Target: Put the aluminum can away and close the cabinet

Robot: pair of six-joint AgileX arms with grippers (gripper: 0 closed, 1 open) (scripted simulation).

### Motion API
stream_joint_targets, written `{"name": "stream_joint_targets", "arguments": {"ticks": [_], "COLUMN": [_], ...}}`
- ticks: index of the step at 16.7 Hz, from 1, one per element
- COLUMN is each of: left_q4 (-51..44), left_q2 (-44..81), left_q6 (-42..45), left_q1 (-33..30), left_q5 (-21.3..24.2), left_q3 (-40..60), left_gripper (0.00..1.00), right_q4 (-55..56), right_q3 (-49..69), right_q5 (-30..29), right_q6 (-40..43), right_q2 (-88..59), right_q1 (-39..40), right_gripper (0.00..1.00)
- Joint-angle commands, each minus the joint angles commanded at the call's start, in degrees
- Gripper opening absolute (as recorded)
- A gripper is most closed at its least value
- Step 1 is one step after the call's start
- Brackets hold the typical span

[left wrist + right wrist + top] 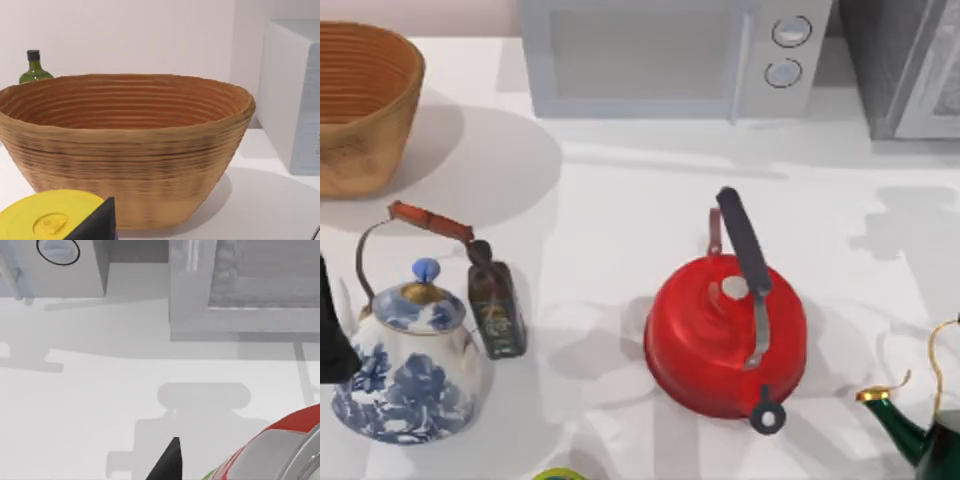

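The aluminum can [280, 450], red with a silver top and a bit of green, fills the near corner of the right wrist view and hangs well above the white table. My right gripper [195, 465] is shut on it, one dark fingertip [171, 455] showing beside the can. The grey cabinet [240, 290] stands ahead of it with its inside showing, and sits at the back right in the top view [910, 70]. My left gripper [328, 330] rests at the table's left edge, next to a yellow lid [45, 217].
A red kettle [725, 335] sits mid-table. A blue-and-white teapot [410, 370] and a dark bottle [497, 305] stand at the left. There is a wicker basket [360, 110] at the back left, a microwave [670, 55] at the back centre and a green kettle [930, 430] at the front right.
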State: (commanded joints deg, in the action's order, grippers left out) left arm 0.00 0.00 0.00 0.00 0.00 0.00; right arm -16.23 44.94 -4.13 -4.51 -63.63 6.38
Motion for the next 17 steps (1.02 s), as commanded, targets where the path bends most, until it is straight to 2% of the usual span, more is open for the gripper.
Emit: {"name": "stream_joint_targets", "arguments": {"ticks": [7, 10, 13, 17], "left_q4": [0.00, 0.00, 0.00, 0.00], "left_q2": [0.00, 0.00, 0.00, 0.00], "left_q6": [0.00, 0.00, 0.00, 0.00], "left_q1": [0.00, 0.00, 0.00, 0.00], "left_q5": [0.00, 0.00, 0.00, 0.00], "left_q3": [0.00, 0.00, 0.00, 0.00], "left_gripper": [1.00, 1.00, 1.00, 1.00], "right_q4": [9.70, 12.66, 15.11, 16.23], "right_q3": [-23.93, -34.93, -42.53, -44.94], "right_q5": [2.73, 3.40, 3.86, 4.13], "right_q6": [2.15, 3.31, 4.23, 4.51], "right_q2": [40.29, 53.25, 61.17, 63.63], "right_q1": [-3.26, -5.00, -6.14, -6.38], "right_gripper": [0.00, 0.00, 0.00, 0.00]}}
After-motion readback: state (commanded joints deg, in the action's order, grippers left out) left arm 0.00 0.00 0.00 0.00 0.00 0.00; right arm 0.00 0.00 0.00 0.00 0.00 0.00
